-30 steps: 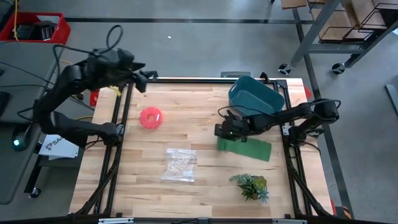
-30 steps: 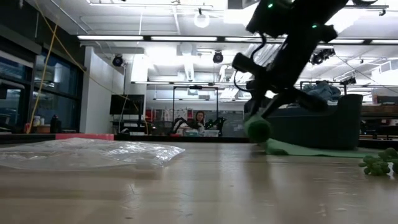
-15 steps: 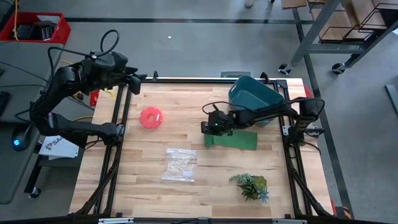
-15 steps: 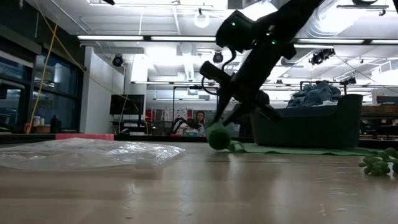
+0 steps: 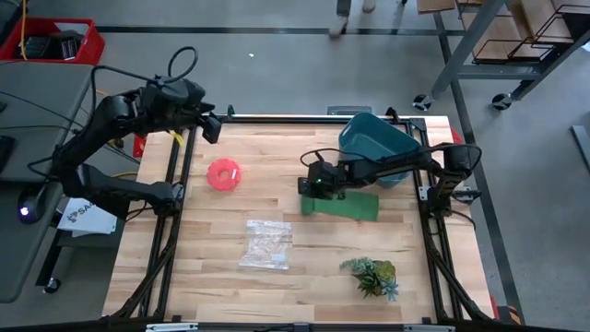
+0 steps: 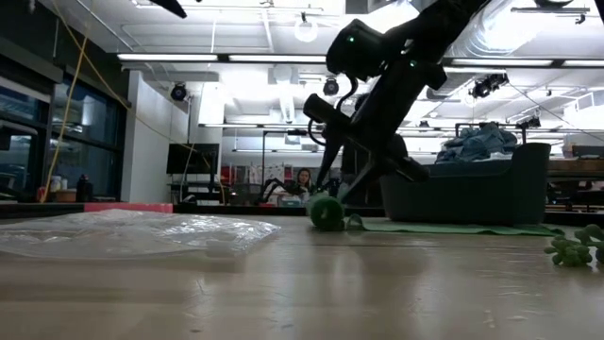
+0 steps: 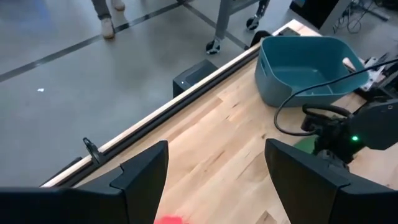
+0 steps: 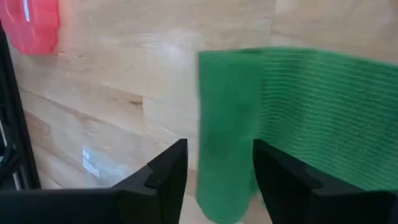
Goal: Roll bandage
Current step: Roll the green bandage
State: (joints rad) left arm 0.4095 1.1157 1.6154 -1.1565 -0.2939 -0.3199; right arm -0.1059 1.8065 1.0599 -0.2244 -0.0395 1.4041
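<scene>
Right gripper [image 5: 311,187] sits at the rolled end of the green bandage [image 5: 343,206] - fingers spread, not gripping it. Left gripper [image 5: 211,124] hangs wide open over the table's [image 5: 277,157] far-left corner.

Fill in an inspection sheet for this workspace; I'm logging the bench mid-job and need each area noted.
Surface: wooden table, bare between items.
Job's things: green bandage, rolled at one end, the rest flat on the table.
Clutter: red ring, clear plastic bag, plant sprig, teal tub at the far right corner.
Grippers: right gripper open, fingers either side of the roll; left gripper open and empty, above the table's far left corner.
Cables: black cable looped on the left arm; another runs along the right arm.
Surroundings: red crate on the floor; person's feet pass beyond the table.
</scene>
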